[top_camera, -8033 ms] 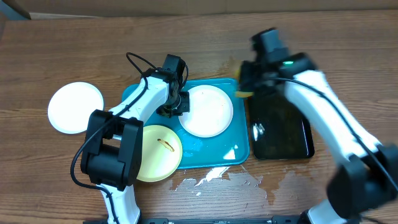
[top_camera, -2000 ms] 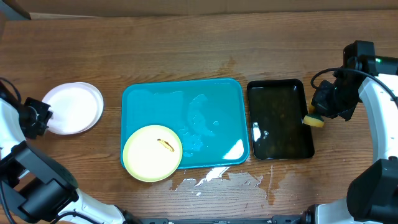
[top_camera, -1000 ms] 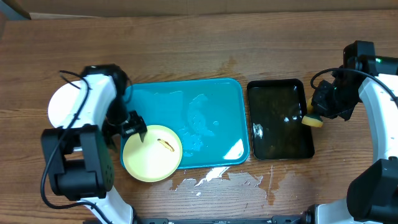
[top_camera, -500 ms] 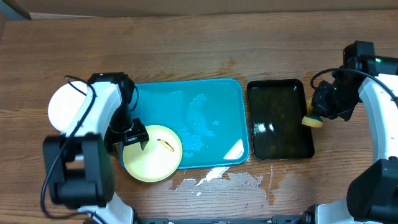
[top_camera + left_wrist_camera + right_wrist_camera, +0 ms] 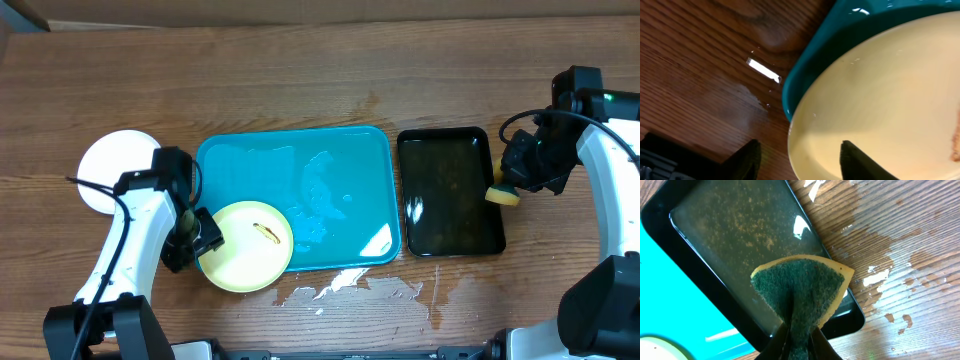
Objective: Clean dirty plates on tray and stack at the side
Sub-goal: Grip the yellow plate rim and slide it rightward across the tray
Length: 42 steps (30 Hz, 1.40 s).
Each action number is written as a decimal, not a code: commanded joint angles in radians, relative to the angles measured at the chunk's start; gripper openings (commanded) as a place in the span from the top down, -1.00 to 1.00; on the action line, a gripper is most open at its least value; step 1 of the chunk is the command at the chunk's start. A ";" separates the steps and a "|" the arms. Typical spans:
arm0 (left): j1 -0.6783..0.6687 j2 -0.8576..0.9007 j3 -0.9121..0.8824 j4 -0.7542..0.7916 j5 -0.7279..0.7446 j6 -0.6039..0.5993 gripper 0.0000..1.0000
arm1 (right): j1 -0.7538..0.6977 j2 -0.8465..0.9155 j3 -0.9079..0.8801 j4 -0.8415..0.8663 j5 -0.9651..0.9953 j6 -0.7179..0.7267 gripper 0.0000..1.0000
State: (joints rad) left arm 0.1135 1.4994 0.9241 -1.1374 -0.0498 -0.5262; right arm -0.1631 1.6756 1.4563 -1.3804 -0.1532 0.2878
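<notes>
While the yellow plate (image 5: pixel 250 250) lay at the tray's (image 5: pixel 300 160) near left corner, overhanging the rim, the overhead view showed the left gripper (image 5: pixel 200 238) at the plate's left edge. A brown smear (image 5: pixel 266 234) marked the plate's centre. A white plate (image 5: pixel 112 170) sat on the table (image 5: pixel 300 80) left of the tray, apart from it; whether one or two lay there could not be told. Far right, the right gripper (image 5: pixel 508 185) held a sponge (image 5: pixel 503 196) at the black tray's (image 5: pixel 450 200) right edge.

From the left wrist, the fingers (image 5: pixel 747 160) stood wide apart, one over the wood and one over the yellow plate (image 5: pixel 880 100), with the rim between them and nothing gripped.

From the right wrist, the right gripper (image 5: pixel 797 340) was pinched tight on the folded sponge (image 5: pixel 800 290) above the black tray (image 5: pixel 730 245).

By these views, the step in hand seemed to be taking hold of the last dirty plate. Next, the left jaws would likely need to close on the rim and steady it, while the sponge crossed to the smear.
</notes>
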 commanded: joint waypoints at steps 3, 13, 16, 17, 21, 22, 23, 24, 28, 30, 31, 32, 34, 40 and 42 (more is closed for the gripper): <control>0.011 -0.007 -0.058 0.052 -0.003 -0.013 0.07 | 0.000 -0.002 -0.004 -0.002 -0.007 -0.005 0.78; 0.010 -0.007 -0.143 0.136 0.042 -0.011 0.18 | 0.000 -0.002 -0.004 -0.010 -0.006 -0.005 0.77; 0.010 -0.007 -0.181 0.193 0.080 0.007 0.28 | 0.000 -0.002 -0.004 -0.010 -0.006 -0.005 0.76; 0.010 -0.007 -0.183 0.202 0.086 0.007 0.35 | 0.000 -0.002 -0.004 -0.010 -0.006 -0.005 0.75; 0.010 -0.008 -0.172 0.246 0.153 0.011 0.75 | 0.000 -0.002 -0.004 -0.010 -0.006 -0.005 0.71; 0.010 -0.008 -0.169 0.257 0.175 0.012 0.78 | 0.000 -0.002 -0.004 -0.010 -0.006 -0.005 0.71; 0.010 -0.008 -0.166 0.278 0.205 0.019 0.78 | 0.000 -0.002 -0.004 -0.010 -0.006 -0.005 0.71; 0.010 -0.008 -0.165 0.300 0.231 0.026 0.78 | 0.000 -0.002 -0.004 -0.010 -0.006 -0.005 0.71; -0.003 -0.007 -0.165 0.392 0.274 0.029 0.84 | 0.002 -0.002 -0.004 -0.010 -0.014 -0.005 0.73; -0.019 -0.007 -0.165 0.440 0.282 0.029 0.87 | 0.011 -0.002 -0.004 -0.010 -0.025 -0.005 0.74; -0.040 -0.007 -0.165 0.485 0.291 0.030 0.88 | 0.025 -0.002 -0.004 -0.010 -0.024 -0.005 0.74; -0.079 -0.007 -0.165 0.541 0.303 0.034 0.92 | 0.048 -0.002 -0.004 -0.008 -0.024 -0.005 0.74; -0.124 -0.007 -0.165 0.593 0.303 0.044 0.92 | 0.079 -0.002 -0.005 0.004 -0.024 -0.005 0.74; -0.241 -0.007 -0.163 0.747 0.301 0.051 0.92 | 0.176 -0.002 -0.047 0.075 -0.024 0.000 0.74; -0.261 -0.007 -0.163 0.782 0.296 0.051 0.91 | 0.204 0.000 -0.071 0.106 -0.024 0.000 0.74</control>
State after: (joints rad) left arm -0.1154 1.4944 0.7582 -0.3908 0.2356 -0.4969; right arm 0.0051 1.6756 1.4220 -1.3018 -0.1692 0.2878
